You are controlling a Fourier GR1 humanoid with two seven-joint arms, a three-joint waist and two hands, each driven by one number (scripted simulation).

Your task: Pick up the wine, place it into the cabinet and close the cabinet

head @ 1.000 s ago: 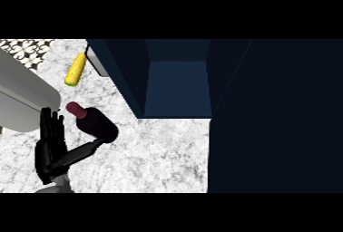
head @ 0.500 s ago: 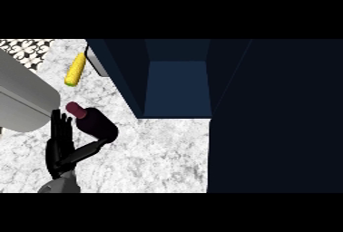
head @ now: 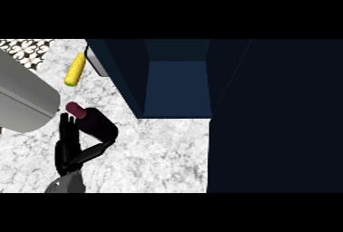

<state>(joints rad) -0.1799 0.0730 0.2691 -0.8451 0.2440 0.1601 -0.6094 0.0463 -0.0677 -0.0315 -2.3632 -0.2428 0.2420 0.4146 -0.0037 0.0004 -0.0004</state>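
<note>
Just a dark maroon wine bottle [head: 94, 122], lighter cap, beside straight fingers [head: 67, 129].

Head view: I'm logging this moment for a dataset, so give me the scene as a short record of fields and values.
wine: dark red bottle standing on the marble counter, neck toward upper left
left hand: open beside the bottle, fingers straight, thumb by its base
right hand: not in view
cabinet: dark blue, open, nothing visible inside
corn: yellow cob on the counter, left of the cabinet
appliance: grey unit at the left edge
</note>
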